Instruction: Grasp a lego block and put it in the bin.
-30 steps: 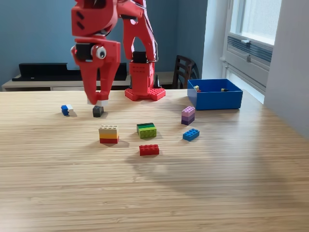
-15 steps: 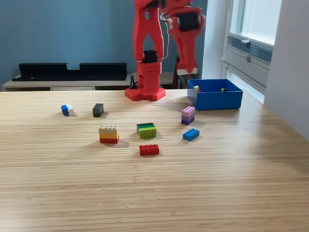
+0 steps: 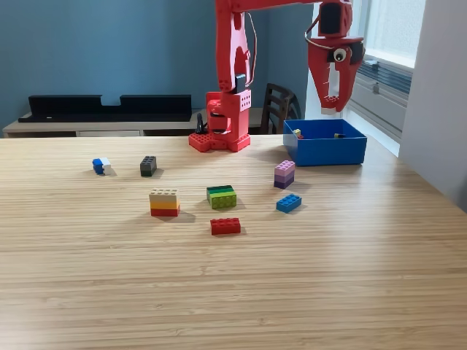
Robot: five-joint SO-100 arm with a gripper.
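Your red arm [image 3: 235, 44] stands on its base at the far edge of the wooden table [image 3: 233, 292] and reaches across to the exterior view's right. Your gripper [image 3: 333, 102] hangs above the blue bin [image 3: 325, 149], fingertips pointing down and clear of its rim. A small white piece shows at the fingertips, a lego block pinched there, so the jaws are closed on it; the gap looks narrow at most.

The bin sits on the table at the exterior view's right, near the far edge, and a couple of small pieces lie inside against its back wall, too small to name.

The other blocks are spread over the table, all well apart from the bin except the purple stack [image 3: 284, 174], which stands near its front left corner. Just in front of that stack lies a blue brick [image 3: 289, 203]. Toward the middle you have a green stack [image 3: 221, 196] with a red brick [image 3: 225, 225] in front of it, and to the exterior view's left of those a stack of beige, yellow and red layers [image 3: 164, 203]. Farther back on the left sit a dark grey block [image 3: 148, 165] and a small blue-and-white pair [image 3: 101, 165]. Behind the table a dark wooden chair [image 3: 276, 109] shows beside the arm's base.
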